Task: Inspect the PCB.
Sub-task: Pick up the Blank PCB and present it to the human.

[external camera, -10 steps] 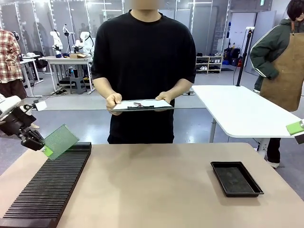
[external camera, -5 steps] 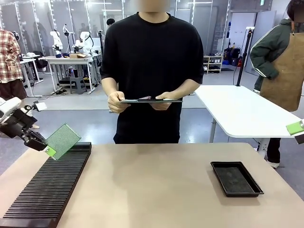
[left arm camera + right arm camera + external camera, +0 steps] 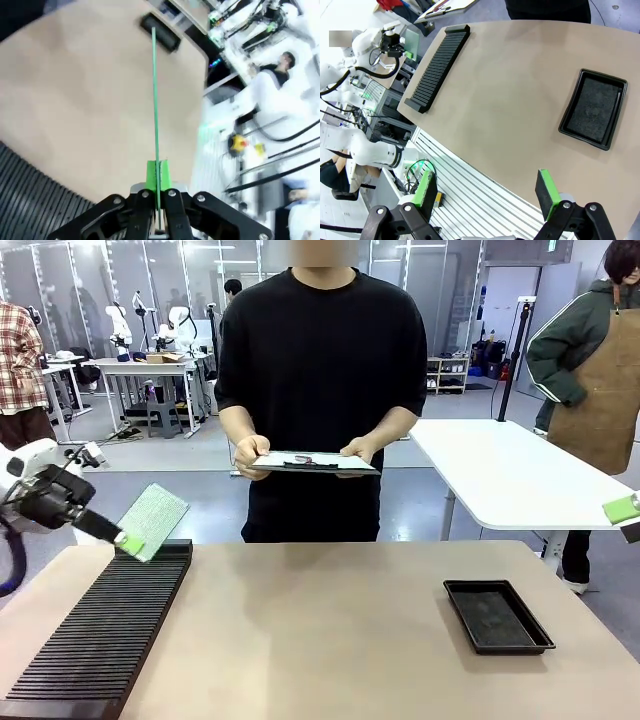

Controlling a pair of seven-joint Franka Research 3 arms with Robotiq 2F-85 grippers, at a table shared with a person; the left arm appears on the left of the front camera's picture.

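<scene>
In the front view the PCB (image 3: 155, 521) is held tilted over the far end of the black rack (image 3: 105, 630), clamped at its lower corner by the left hand (image 3: 126, 538), probably for showing to the person (image 3: 320, 390); the right hand (image 3: 486, 189) is seen released.

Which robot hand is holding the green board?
The left gripper: it is shut on the edge of the PCB, above the slotted rack. The right gripper is wide open and empty.
</scene>
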